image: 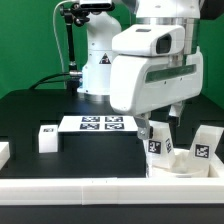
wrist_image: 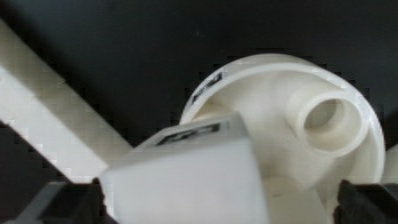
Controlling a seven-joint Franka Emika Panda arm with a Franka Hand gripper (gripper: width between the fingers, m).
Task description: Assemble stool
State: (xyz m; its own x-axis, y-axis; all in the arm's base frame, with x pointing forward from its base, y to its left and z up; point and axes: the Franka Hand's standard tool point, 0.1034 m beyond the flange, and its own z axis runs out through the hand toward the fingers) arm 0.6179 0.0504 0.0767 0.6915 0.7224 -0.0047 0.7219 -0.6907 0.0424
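The white round seat point(image: 180, 163) lies at the exterior view's right, by the front rail; the wrist view shows its round socket hole point(wrist_image: 331, 120). One white block leg point(image: 156, 143) with a square tag stands on the seat's near side, and fills the wrist view close up point(wrist_image: 187, 175). My gripper point(image: 160, 126) hangs open right over this leg, its dark fingers point(wrist_image: 61, 205) on either side of it point(wrist_image: 214, 206); a gap shows on one side. A second leg point(image: 205, 146) stands at the seat's right side. A third leg point(image: 46, 138) stands far off at the left.
The marker board point(image: 100, 123) lies flat mid-table behind the gripper. A long white border rail point(image: 90, 190) runs along the front edge and shows as a slanted bar in the wrist view point(wrist_image: 45, 110). The arm's base point(image: 100, 65) stands at the back.
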